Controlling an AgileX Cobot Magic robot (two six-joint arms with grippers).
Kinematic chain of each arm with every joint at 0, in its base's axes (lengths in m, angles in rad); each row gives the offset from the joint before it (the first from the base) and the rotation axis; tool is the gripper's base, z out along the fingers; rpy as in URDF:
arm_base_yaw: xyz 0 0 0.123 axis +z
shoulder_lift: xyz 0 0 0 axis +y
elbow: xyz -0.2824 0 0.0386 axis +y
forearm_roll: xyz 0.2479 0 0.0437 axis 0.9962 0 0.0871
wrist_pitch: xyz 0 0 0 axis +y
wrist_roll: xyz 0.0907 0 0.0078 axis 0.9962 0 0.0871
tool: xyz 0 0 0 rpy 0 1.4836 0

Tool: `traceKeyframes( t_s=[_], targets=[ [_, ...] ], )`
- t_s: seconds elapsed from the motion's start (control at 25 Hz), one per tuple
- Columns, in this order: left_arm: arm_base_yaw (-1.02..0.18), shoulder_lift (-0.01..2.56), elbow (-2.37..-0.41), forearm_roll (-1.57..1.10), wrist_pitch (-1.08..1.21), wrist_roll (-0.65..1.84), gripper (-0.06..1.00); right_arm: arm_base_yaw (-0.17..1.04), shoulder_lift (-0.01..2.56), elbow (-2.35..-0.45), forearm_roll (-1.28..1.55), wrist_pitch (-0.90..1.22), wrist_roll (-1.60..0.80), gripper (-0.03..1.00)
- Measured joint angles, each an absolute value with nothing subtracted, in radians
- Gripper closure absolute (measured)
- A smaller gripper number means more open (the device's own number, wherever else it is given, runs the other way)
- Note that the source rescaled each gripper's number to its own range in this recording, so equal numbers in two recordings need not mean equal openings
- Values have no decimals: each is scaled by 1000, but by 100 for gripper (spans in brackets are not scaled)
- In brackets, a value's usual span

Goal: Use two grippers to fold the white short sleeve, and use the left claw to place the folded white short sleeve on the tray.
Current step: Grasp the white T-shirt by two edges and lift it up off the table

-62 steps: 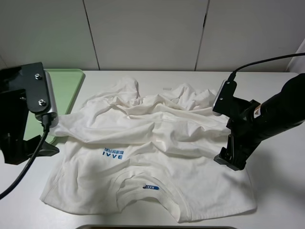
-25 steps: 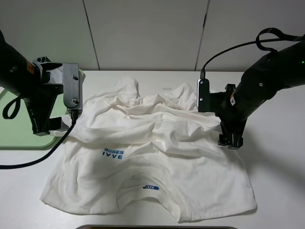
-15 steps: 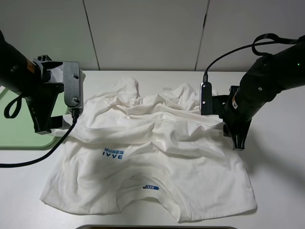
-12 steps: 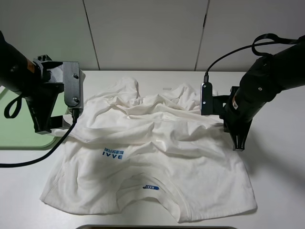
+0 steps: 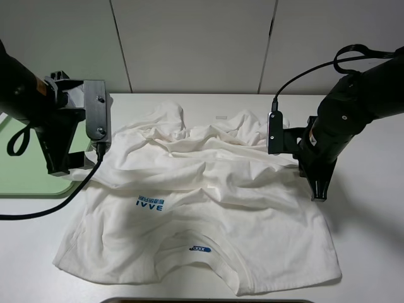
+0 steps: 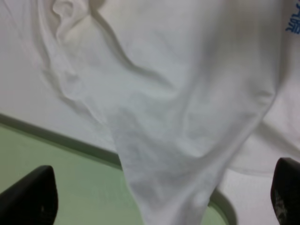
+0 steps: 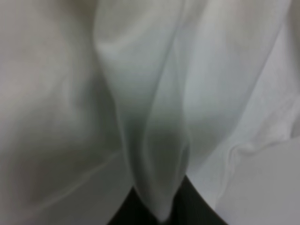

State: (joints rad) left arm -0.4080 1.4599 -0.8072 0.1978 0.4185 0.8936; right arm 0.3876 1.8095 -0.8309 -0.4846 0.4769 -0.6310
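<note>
The white short sleeve [image 5: 208, 189] lies spread and wrinkled on the table, its blue print [image 5: 149, 205] facing up. My right gripper [image 5: 319, 192] is down at the shirt's right edge. In the right wrist view my right gripper [image 7: 159, 209] is shut on a pinched fold of the shirt [image 7: 150, 117]. My left gripper [image 5: 58, 169] hangs over the shirt's left sleeve, at the tray's [image 5: 25, 170] near corner. In the left wrist view my left gripper [image 6: 159, 197] is open, its fingers [image 6: 28, 197] wide apart either side of the sleeve [image 6: 164, 140], which overlaps the tray [image 6: 70, 187].
A small white paper strip [image 5: 221, 117] lies on the table behind the shirt's hem. A dark edge [image 5: 208, 301] runs along the table's front. White wall panels stand behind the table. Bare tabletop shows right of the right arm.
My right gripper has gone from open to shut, pinching the shirt's right edge, and shifted lower. My left arm has also moved.
</note>
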Motion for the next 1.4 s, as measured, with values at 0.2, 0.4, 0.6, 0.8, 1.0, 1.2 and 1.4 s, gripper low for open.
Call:
traceKeyframes(
  t_s=[0.2, 0.4, 0.6, 0.8, 1.0, 1.2, 1.4],
  targets=[
    [-408, 1522, -816, 214, 423, 894, 4, 388, 1809, -831, -483, 477, -631, 96],
    [-408, 1611, -816, 252, 429, 894, 4, 388, 1809, -831, -479, 477, -624, 96],
    [-408, 1697, -817, 373, 426, 894, 4, 388, 1809, -831, -478, 478, -616, 96],
    [-408, 1751, -817, 429, 352, 885, 9, 388, 1809, -831, -474, 481, -590, 96],
    [-398, 1751, -817, 433, 330, 883, 14, 388, 1809, -831, -474, 481, -585, 96],
    [-339, 1751, -817, 433, 307, 883, 14, 388, 1809, -831, -468, 481, -585, 96],
    [-318, 1752, -817, 429, 247, 880, 14, 388, 1809, -831, -459, 481, -585, 96]
  ],
)
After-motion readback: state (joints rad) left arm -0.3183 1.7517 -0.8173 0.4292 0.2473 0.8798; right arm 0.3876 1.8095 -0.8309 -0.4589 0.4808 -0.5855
